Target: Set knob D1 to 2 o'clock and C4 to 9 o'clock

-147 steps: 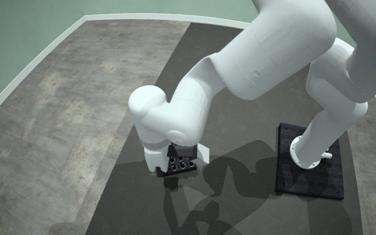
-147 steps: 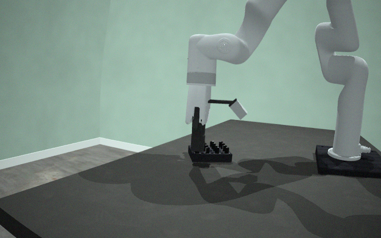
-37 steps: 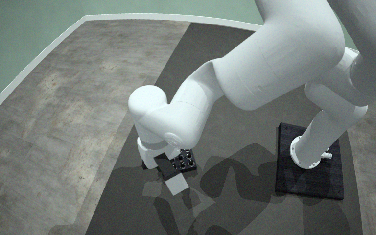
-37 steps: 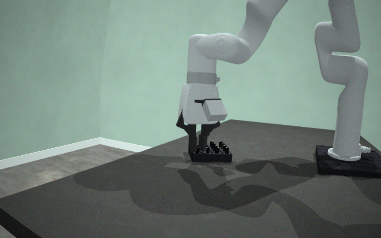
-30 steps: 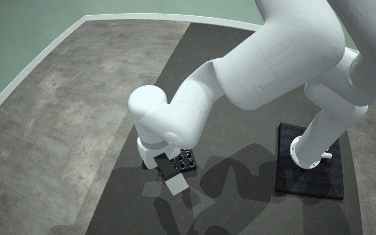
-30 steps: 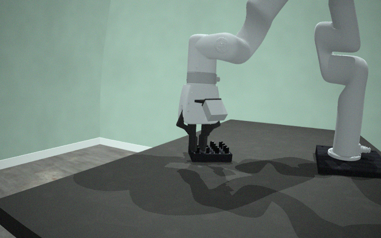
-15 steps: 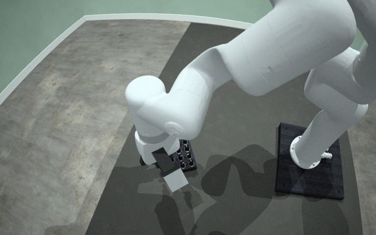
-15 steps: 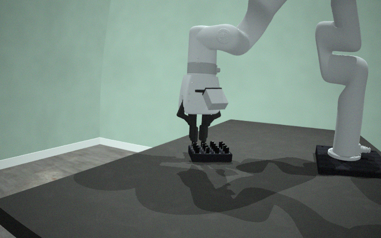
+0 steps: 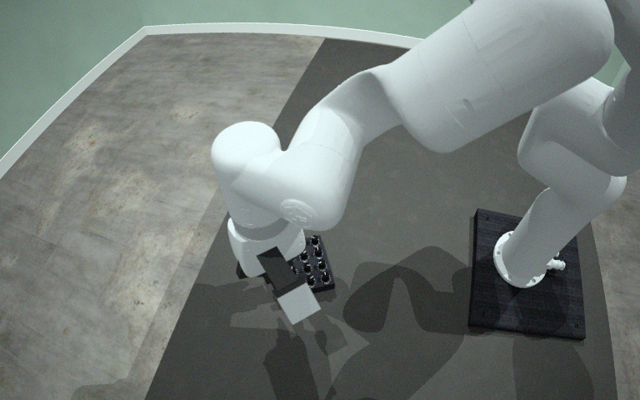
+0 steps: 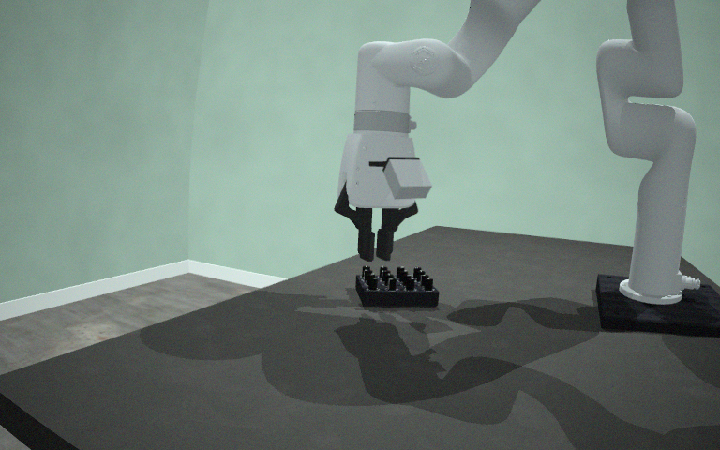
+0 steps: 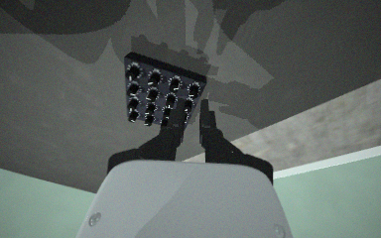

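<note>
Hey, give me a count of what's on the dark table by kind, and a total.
Knob box: 1
Knobs on it: 16
Robot arm with claw: 1
Base plate: 1
Total: 19

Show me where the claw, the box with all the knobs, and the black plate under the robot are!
claw point(image 10: 375, 249): exterior view, the gap midway between its two black fingertips.
knob box point(image 10: 397, 298): exterior view, on its dark front wall.
black base plate point(image 9: 486, 311): top view, on a free lower left corner.
</note>
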You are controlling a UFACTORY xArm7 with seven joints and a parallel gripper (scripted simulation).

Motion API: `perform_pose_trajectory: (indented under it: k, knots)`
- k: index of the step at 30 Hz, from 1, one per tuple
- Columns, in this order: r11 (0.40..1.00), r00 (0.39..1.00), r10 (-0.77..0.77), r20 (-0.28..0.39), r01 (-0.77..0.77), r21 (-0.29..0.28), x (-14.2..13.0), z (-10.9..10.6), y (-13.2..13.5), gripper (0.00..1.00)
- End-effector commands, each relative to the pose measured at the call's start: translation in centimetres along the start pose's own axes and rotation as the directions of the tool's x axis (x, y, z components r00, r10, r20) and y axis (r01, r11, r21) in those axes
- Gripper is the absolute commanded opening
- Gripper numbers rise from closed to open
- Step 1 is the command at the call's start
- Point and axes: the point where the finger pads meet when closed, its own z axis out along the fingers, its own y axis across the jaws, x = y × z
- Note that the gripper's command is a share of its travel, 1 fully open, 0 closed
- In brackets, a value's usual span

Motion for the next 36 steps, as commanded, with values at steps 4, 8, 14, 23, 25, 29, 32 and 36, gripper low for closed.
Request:
perform_pose_trajectory:
  k: [4, 8, 14, 23, 25, 29, 32, 36]
  knots:
    - [1.000, 1.000, 0.000, 0.002, 0.000, -0.004, -0.1, -0.2, 0.1, 1.00]
    - [1.000, 1.000, 0.000, 0.002, 0.000, -0.004, -0.1, -0.9, 0.1, 1.00]
    - [1.000, 1.000, 0.000, 0.002, 0.000, -0.004, -0.1, -2.7, 0.1, 1.00]
    - [1.000, 1.000, 0.000, 0.001, 0.000, -0.004, -0.1, -8.9, 0.1, 1.00]
    - [1.000, 1.000, 0.000, 0.001, 0.000, -0.004, -0.1, -9.9, 0.1, 1.00]
    - [1.000, 1.000, 0.000, 0.001, 0.000, -0.004, -0.1, -11.0, 0.1, 1.00]
    - [1.000, 1.000, 0.000, 0.001, 0.000, -0.004, -0.1, -11.3, 0.1, 1.00]
    - [1.000, 1.000, 0.000, 0.001, 0.000, -0.004, -0.1, -11.5, 0.1, 1.00]
